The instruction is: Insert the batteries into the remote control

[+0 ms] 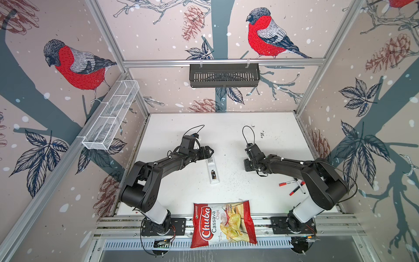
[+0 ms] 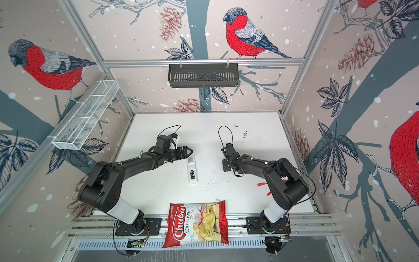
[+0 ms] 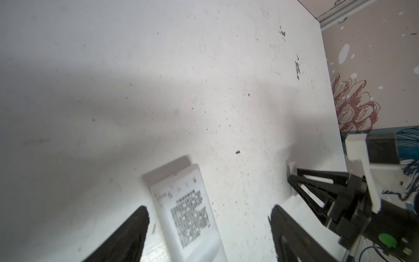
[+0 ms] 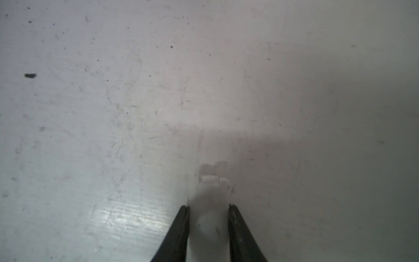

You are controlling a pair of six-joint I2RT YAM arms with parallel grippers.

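The batteries [image 1: 213, 175] are sitting in the remote [image 1: 212, 169] under the open left gripper [image 3: 209, 212]; the right gripper [image 4: 208, 206] is pinching the cover [image 4: 209, 226], probably for refitting next

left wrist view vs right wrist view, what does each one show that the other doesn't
Only the left wrist view: the remote control lying back up, printed label showing, between the fingers of the open left claw, plus a strip of wallpapered wall. Only the right wrist view: the two tabs on the white plastic piece that the right claw is shut on. Both: the speckled white table, and that claw with its piece, seen small from the left wrist.
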